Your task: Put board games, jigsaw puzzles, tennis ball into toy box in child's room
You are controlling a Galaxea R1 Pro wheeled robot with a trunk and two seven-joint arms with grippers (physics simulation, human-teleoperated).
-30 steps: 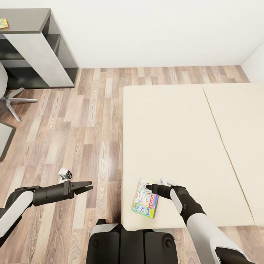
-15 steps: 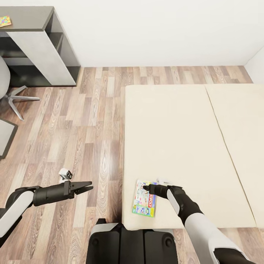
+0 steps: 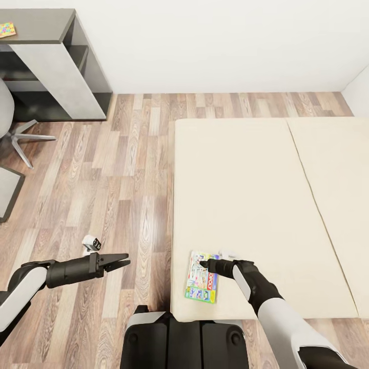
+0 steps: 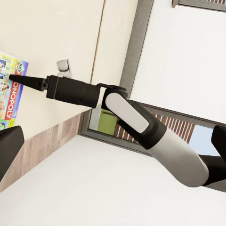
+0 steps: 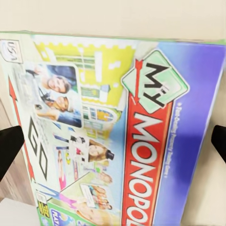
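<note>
A white and green Monopoly box (image 3: pixel 203 277) lies flat near the front left corner of the beige bed (image 3: pixel 256 179). My right gripper (image 3: pixel 203 264) hovers over the box's far end. In the right wrist view its dark fingertips (image 5: pixel 9 147) stand wide apart at both sides of the printed lid (image 5: pixel 117 132), so it is open. My left gripper (image 3: pixel 122 262) is open over the wooden floor, left of the bed, holding nothing. A small multicoloured flat board (image 3: pixel 6 29) lies on the desk (image 3: pixel 43 23) at the far left. The toy box and tennis ball are out of view.
A small white object (image 3: pixel 91 243) sits on the floor just beyond my left gripper. Another small white thing (image 3: pixel 226 253) rests on the bed beside my right wrist. A swivel chair's legs (image 3: pixel 23 138) stand by the desk. Wooden floor lies between desk and bed.
The head view shifted slightly between the first frames. My right gripper edged left over the Monopoly box's far end. The left arm has not moved.
</note>
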